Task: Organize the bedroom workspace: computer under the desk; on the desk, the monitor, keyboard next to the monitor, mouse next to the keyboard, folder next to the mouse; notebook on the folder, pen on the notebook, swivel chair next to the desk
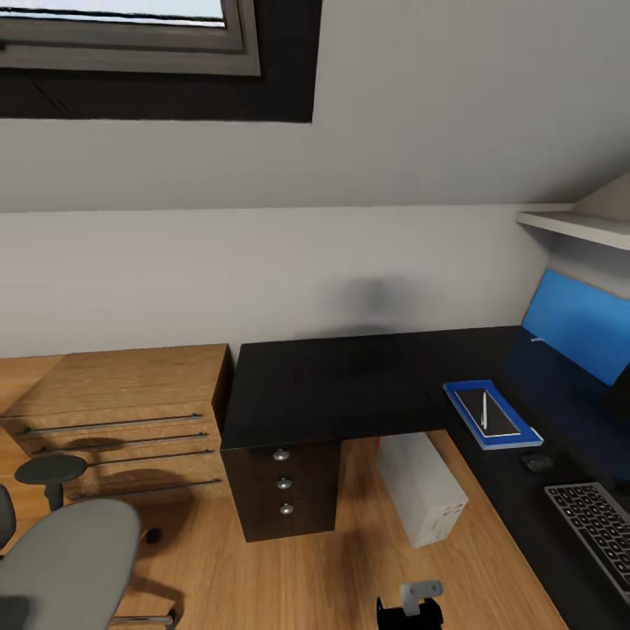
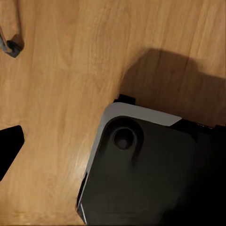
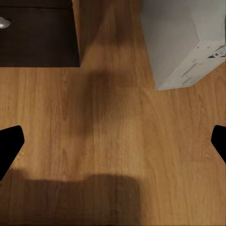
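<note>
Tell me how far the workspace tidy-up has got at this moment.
Mostly done: the blue folder lies on the desk with the notebook and pen stacked on it, the mouse and keyboard follow along the same wing, and the computer sits on the floor at the desk's inner corner. Nothing is in hand; the right gripper hangs open over floor. Left: bring the swivel chair to the desk.

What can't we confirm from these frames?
- Monitor: head view, cut off by the right edge, only a dark corner shows.
- Keyboard: head view, right edge crops it.
- Swivel chair: head view, base cut by the bottom-left corner.
- Pen on the notebook on the folder: too small for detail.
- Left gripper: left wrist view, one fingertip shows; spread unclear.
</note>
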